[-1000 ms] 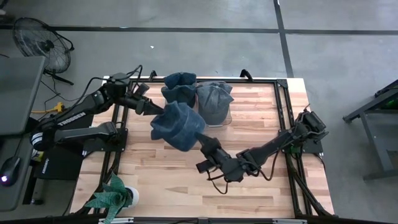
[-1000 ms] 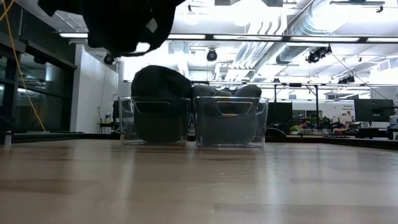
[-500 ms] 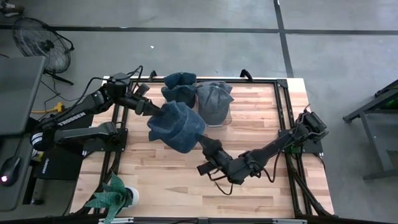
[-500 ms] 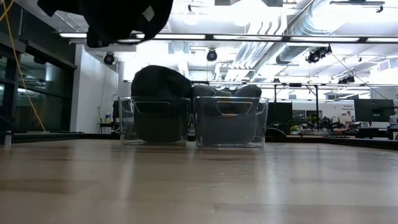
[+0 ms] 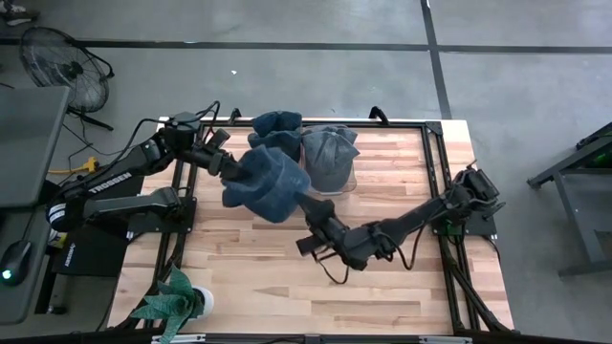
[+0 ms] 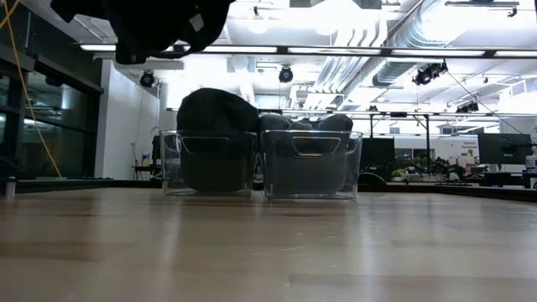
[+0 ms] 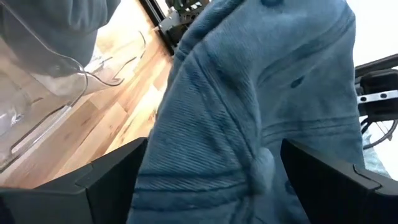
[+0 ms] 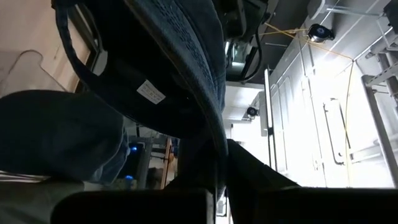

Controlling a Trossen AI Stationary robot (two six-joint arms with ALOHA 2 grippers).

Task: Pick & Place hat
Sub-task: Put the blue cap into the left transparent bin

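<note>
Above the wooden surface (image 5: 382, 277), just in front of the two clear bins (image 6: 262, 164), the blue hat (image 5: 268, 183) hangs pinched in the right claw (image 5: 308, 208), so the wide-open left claw (image 5: 228, 167) should close on its crown before any release.

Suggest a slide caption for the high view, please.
Right gripper carries a blue hat toward the left gripper.
</note>
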